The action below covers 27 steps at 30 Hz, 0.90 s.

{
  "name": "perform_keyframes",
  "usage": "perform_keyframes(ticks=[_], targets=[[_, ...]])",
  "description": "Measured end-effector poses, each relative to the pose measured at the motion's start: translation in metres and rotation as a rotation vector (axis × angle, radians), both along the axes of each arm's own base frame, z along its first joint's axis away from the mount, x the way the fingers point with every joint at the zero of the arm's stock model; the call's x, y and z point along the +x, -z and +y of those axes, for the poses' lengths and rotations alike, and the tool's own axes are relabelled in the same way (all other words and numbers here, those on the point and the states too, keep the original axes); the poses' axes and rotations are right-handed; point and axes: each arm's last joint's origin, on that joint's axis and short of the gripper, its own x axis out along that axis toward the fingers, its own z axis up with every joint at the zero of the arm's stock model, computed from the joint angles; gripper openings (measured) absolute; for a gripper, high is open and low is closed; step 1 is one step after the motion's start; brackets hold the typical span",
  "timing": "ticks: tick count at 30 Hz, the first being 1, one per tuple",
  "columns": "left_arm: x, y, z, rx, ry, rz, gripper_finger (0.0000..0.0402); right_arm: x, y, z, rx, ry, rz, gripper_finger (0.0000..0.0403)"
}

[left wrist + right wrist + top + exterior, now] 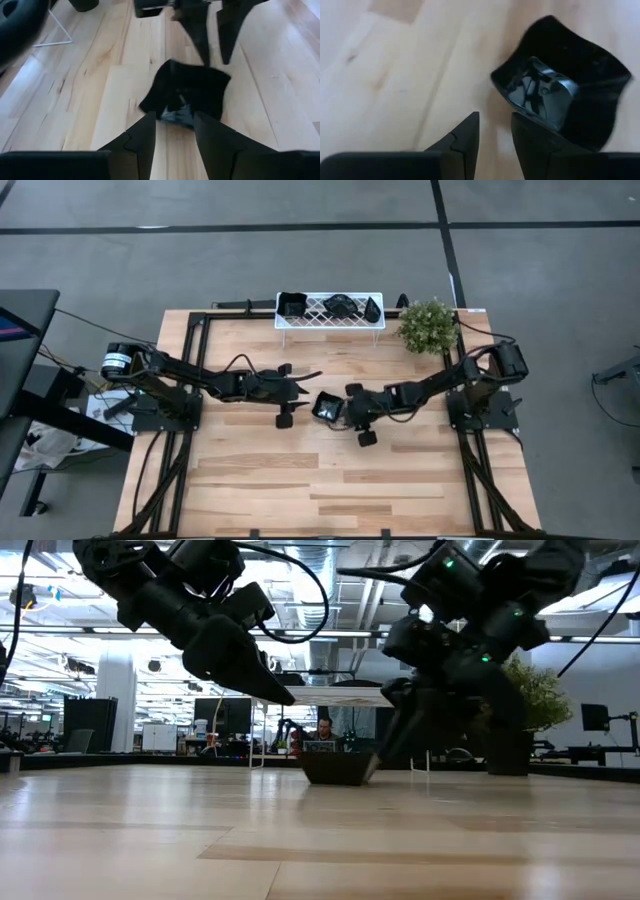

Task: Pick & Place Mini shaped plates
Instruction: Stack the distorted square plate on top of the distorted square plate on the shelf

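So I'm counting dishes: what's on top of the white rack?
Three black dishes sit on the white rack: one at its left end, one mid-rack, one toward the right. Beneath it is unclear.

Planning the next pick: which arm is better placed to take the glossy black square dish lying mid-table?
Right, probably: the right gripper sits beside the glossy black square dish, fingers slightly apart. The left gripper hangs farther off, above the table.

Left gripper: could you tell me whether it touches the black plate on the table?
Apart. In the low view the left gripper hangs above the table, clear air between it and the plate.
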Motion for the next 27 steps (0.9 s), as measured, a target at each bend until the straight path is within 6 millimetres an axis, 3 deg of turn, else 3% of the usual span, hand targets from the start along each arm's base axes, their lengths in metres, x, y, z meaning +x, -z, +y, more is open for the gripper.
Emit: perform_keyframes(ticks=[10, 16, 21, 27], targets=[[0.001, -0.001, 0.0, 0.001, 0.001, -0.012, 0.0136, 0.011, -0.011, -0.028, -0.064, 0.19, -0.153, 0.0108], [0.005, -0.006, -0.001, 0.016, 0.064, -0.081, 0.0138, 0.008, -0.009, -0.018, -0.069, 0.159, -0.118, 0.0108], [0.007, -0.008, 0.008, 0.078, 0.078, -0.077, 0.0134, 0.0, -0.025, -0.008, -0.066, 0.126, -0.134, 0.0108], [0.013, -0.016, 0.028, -0.1, -0.07, -0.123, 0.0124, -0.022, -0.047, -0.003, -0.078, 0.166, -0.082, 0.0108]])
